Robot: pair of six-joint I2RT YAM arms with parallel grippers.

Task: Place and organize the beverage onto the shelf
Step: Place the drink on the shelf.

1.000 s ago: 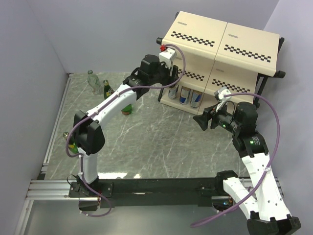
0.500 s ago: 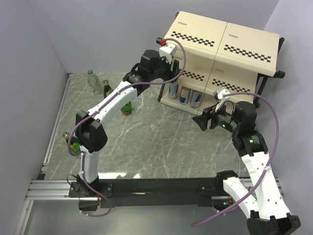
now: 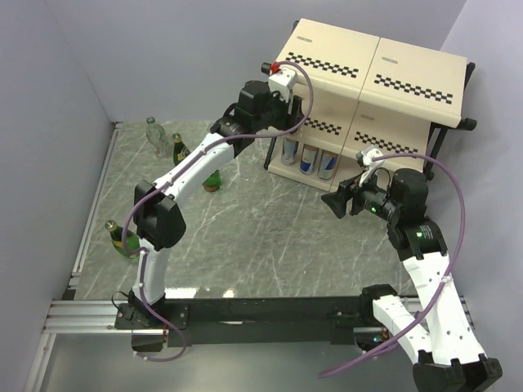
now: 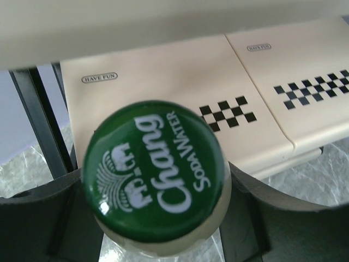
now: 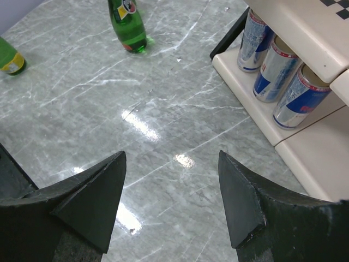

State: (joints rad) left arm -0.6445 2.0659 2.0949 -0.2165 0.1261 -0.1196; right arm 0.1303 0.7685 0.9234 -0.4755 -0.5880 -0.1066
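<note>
Three cans (image 3: 309,157) fill the left end of the shelf's (image 3: 343,49) bottom board. The middle board (image 4: 163,76) above shows bare. The table's (image 3: 261,237) centre lies open. Bottles (image 3: 157,135) stand only along its left side.

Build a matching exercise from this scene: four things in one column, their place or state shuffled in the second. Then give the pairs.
Column one
1. three cans
2. green-capped bottle
3. right gripper
4. clear bottle

Column two
A. standing on the table, far left
B. jaws open, holding nothing
C. on the bottom tier of the shelf
D. clamped in the left gripper

Pairs: 1-C, 2-D, 3-B, 4-A
</note>
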